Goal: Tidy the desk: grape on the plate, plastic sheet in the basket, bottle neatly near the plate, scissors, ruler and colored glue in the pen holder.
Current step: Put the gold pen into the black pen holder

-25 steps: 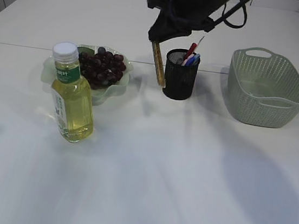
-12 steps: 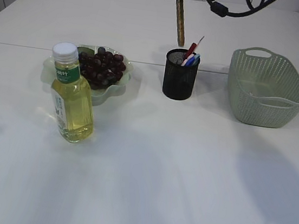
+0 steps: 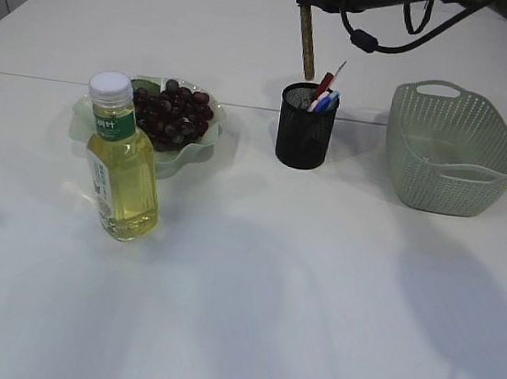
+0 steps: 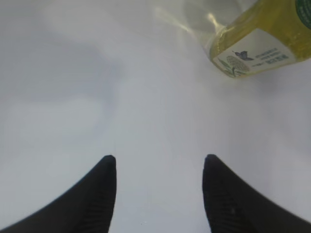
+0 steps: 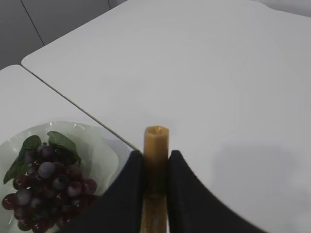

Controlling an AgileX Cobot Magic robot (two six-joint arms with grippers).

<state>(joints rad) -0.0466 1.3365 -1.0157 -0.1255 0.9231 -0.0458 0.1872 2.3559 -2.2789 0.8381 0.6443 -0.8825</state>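
My right gripper (image 3: pixel 306 2) is shut on an amber glue stick (image 3: pixel 305 44) and holds it nearly upright. The stick's lower end hangs just above the back left rim of the black mesh pen holder (image 3: pixel 305 127). In the right wrist view the stick (image 5: pixel 156 143) is clamped between the fingers (image 5: pixel 127 189). Red, blue and white items stick out of the holder. Dark grapes (image 3: pixel 172 113) lie on the pale green plate (image 3: pixel 205 143). A bottle of yellow drink (image 3: pixel 123 162) stands upright in front of the plate. My left gripper (image 4: pixel 159 160) is open and empty over bare table, near the bottle (image 4: pixel 257 41).
A green mesh basket (image 3: pixel 451 151) stands to the right of the pen holder. The grapes (image 5: pixel 39 194) and plate (image 5: pixel 104 145) lie below left of my right gripper. The left gripper does not show in the exterior view.
The right gripper has lifted the glue stick from beside the holder's left side up to above its rim. In the last half second it kept moving.
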